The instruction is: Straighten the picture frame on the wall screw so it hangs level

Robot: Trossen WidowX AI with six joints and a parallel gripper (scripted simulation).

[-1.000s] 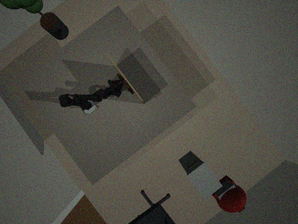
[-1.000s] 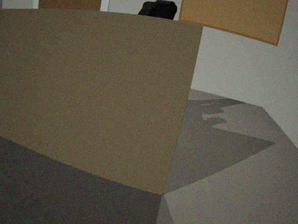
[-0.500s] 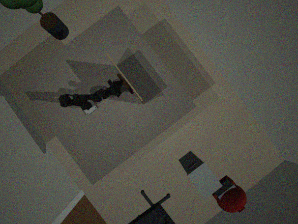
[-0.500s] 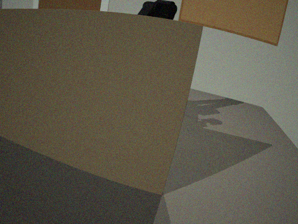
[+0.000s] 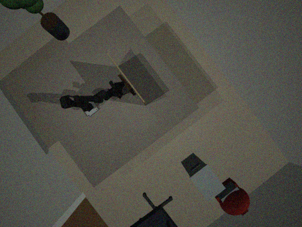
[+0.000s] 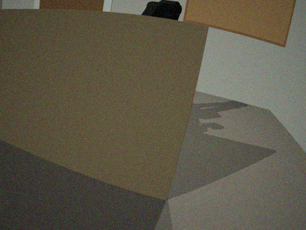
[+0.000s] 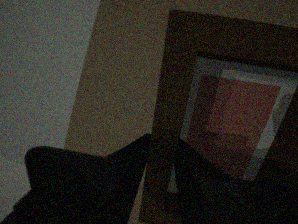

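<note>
The picture frame [image 7: 176, 75] [image 5: 129, 86] has a dark brown border, a white mat and a reddish picture. It hangs tilted on the tan wall panel [image 7: 120, 80] [image 5: 115, 64] [image 6: 91, 91]. My gripper [image 7: 162, 141] [image 5: 124, 87] is shut on the frame's left border, with one dark finger on each side of it. The arm [image 5: 85, 100] reaches across the table to the panel. The screw and the notched strip are hidden behind the frame. The exterior view shows the panel's back and a dark part of my arm above its top edge, but the frame does not show there.
The scene is dim. A potted plant [image 5: 52, 24] stands at the far left of the overhead view. A white box [image 5: 207, 181], a red round object [image 5: 235, 202] and a dark chair [image 5: 155, 206] stand away from the table [image 5: 103, 144].
</note>
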